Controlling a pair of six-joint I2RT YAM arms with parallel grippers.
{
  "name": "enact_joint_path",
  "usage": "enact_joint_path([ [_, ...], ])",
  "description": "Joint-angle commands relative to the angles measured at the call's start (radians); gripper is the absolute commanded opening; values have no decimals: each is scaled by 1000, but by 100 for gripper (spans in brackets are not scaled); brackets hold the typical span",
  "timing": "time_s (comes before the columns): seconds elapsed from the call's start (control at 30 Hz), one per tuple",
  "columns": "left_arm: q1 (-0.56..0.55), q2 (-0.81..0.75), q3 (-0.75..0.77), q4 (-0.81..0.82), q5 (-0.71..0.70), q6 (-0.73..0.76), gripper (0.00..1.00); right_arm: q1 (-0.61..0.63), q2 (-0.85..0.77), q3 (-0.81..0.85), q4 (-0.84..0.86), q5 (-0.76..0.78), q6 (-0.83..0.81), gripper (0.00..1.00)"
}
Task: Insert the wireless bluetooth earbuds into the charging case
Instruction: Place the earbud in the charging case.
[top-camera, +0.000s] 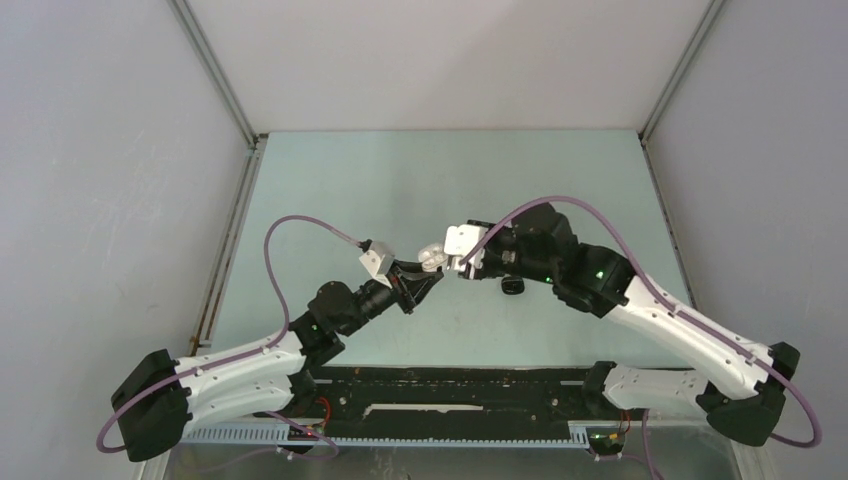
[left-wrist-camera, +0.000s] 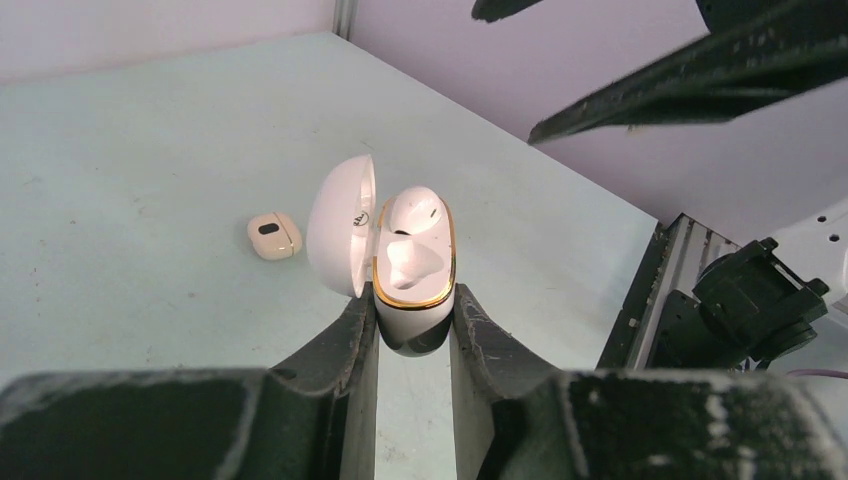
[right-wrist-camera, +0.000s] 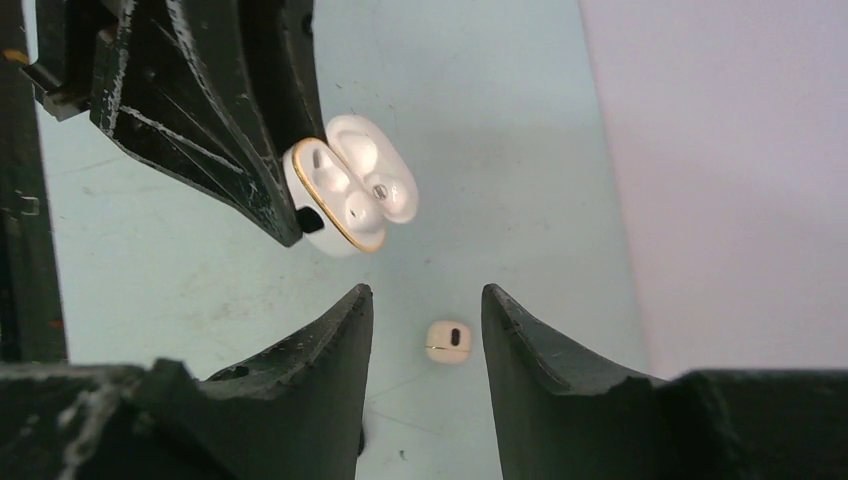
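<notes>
- Your left hand (left-wrist-camera: 415, 305) pinched the open charging case (left-wrist-camera: 412, 262), wells turned toward the right hand (right-wrist-camera: 425, 292).
- Right hand hung spread, empty, just beside it.

Soft, even light is thrown from above, and only faint shadows are cast on the table (top-camera: 400, 180). Close to each lens, the left gripper (left-wrist-camera: 414, 310) and right gripper (right-wrist-camera: 425, 295) are rendered blurred (dark and grainy). Clamped at the left gripper's tips, the white charging case (left-wrist-camera: 410, 250) is slightly washed out by glare.

Left end effector (left-wrist-camera: 415, 312) clamps open charging case (left-wrist-camera: 412, 250); beige case (left-wrist-camera: 274, 237) on table (left-wrist-camera: 130, 150).
</notes>
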Motion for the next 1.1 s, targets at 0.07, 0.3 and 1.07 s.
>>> enact_joint_path([
  [0.07,7,3,6,66,-5,-5,0,-216,-32,42,-36,-307,195,47],
  [0.3,7,-29,5,43,-3,-13,0,-546,39,13,91,-691,453,47],
  [1.07,0,-413,210,-585,59,37,0,-300,488,67,80,-247,436,39],
])
